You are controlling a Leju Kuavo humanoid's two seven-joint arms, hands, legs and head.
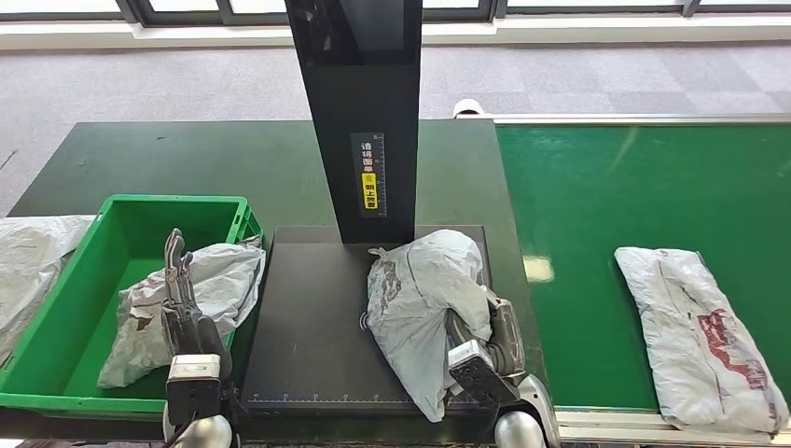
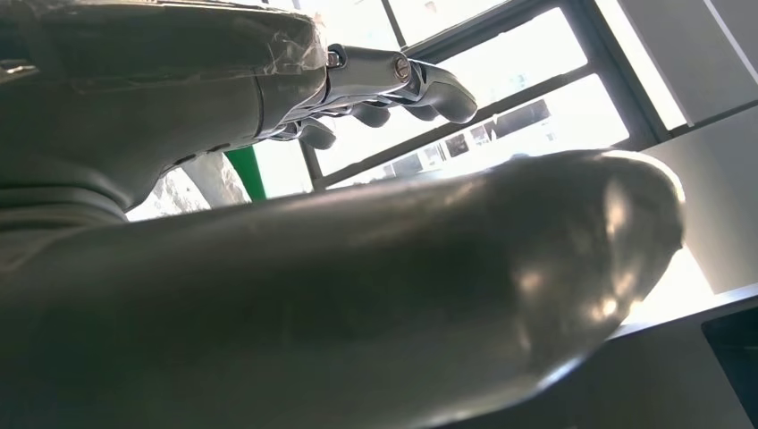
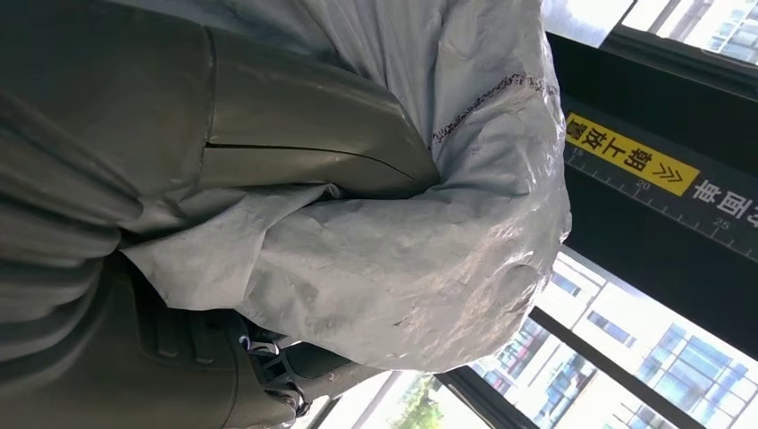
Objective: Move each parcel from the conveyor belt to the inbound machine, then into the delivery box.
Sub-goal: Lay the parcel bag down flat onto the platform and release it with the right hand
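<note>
our right hand [image 1: 478, 347] grips a grey parcel [image 1: 420, 299] on the inbound machine [image 1: 308, 355] platform's right edge; our left hand [image 1: 179, 280] hovers empty, fingers apart, over the parcel in the delivery box [image 1: 65, 317].

Parcel [image 1: 420, 299] on machine platform [image 1: 308, 327]

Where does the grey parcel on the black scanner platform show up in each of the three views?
Head view: grey parcel at centre, on the platform, right hand gripping it.
Left wrist view: not in it.
Right wrist view: parcel fills the middle.
Shared landmark: yellow label on the black column.
</note>
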